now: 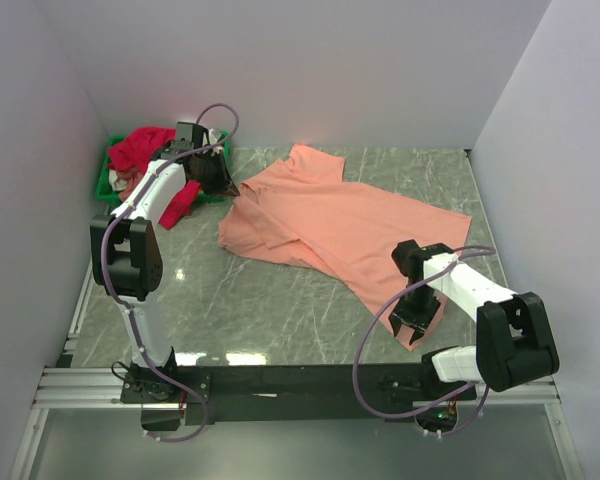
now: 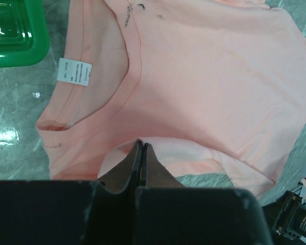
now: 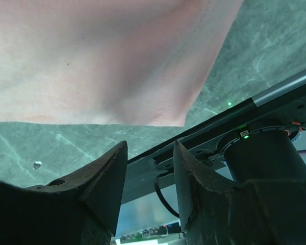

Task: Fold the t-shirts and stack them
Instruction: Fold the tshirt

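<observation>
On the table (image 1: pixel 250 310), the peach t-shirt (image 1: pixel 350 225) is lying spread out, the left gripper (image 2: pixel 141 144) is pinching it near the neck, and the right gripper (image 3: pixel 150 148) is hanging open by the hem, probably needing to grab there for the first fold.

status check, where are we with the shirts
Left gripper shut, tips on peach shirt near collar. Right gripper open, empty, at its hem. Red shirts heaped on green bin.
</observation>
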